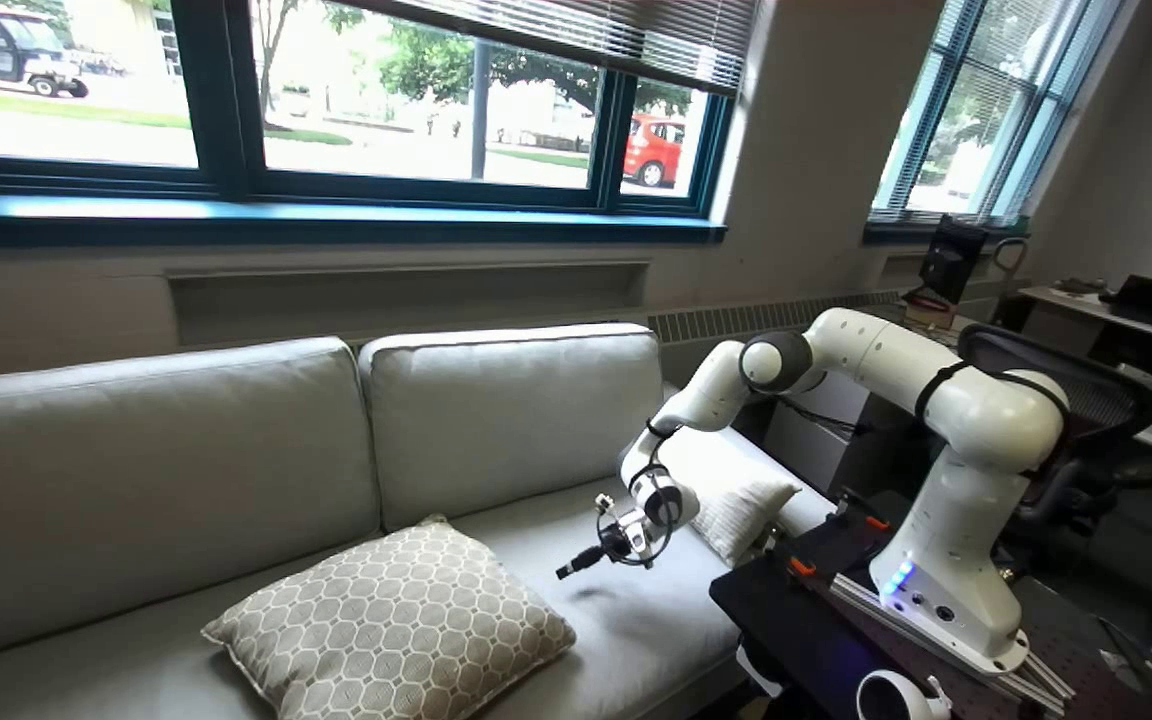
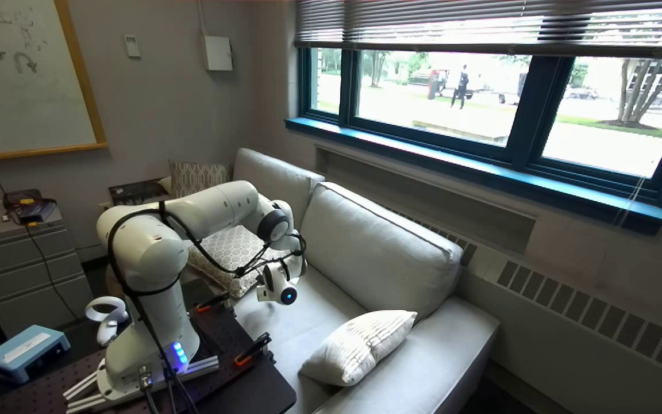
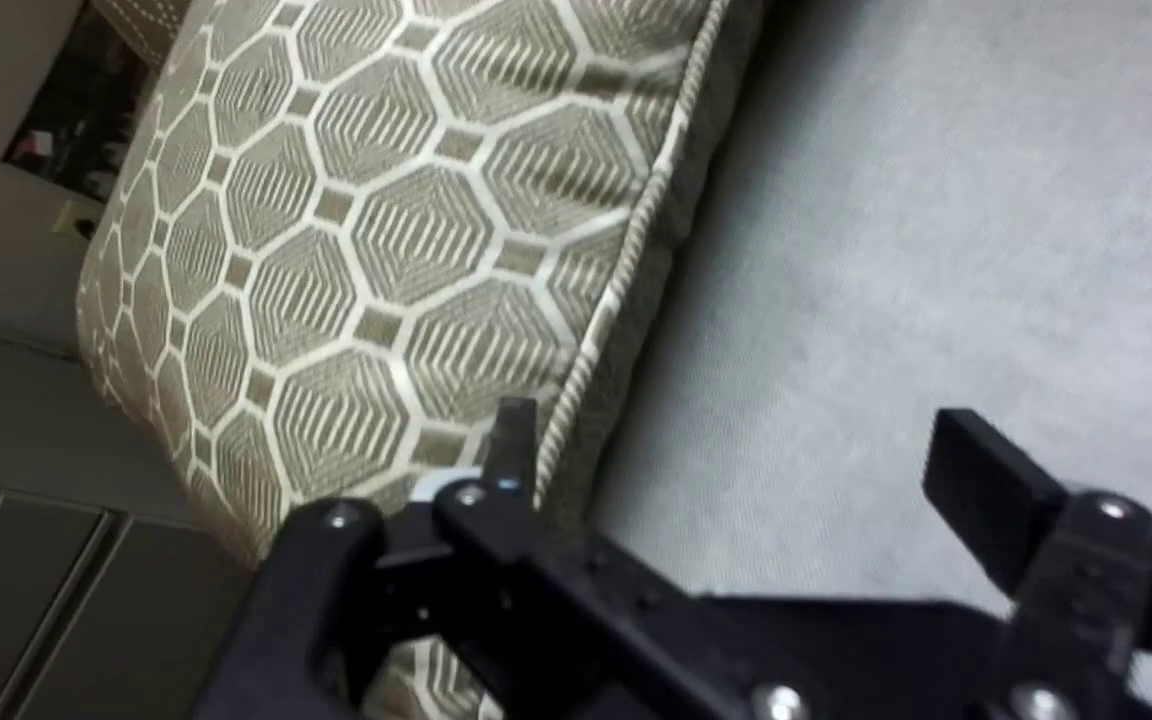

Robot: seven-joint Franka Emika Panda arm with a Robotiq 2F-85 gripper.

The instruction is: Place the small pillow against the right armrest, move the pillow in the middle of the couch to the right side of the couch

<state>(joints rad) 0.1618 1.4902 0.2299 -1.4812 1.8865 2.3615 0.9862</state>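
Note:
The small pillow is cream-white and leans against the right armrest; it also shows in an exterior view. The large tan lattice pillow lies on the seat of the couch. It also shows partly behind the arm in an exterior view. My gripper is open and empty above the seat, between the two pillows and close to the large one. In the wrist view, one finger of the gripper overlaps the edge of the large pillow; the other is over bare seat. I cannot tell whether it touches.
Another patterned cushion stands at the far end of the couch. The black robot table with orange-tipped clamps borders the couch front. The couch's back cushions rise behind the seat. A white controller lies by the robot base.

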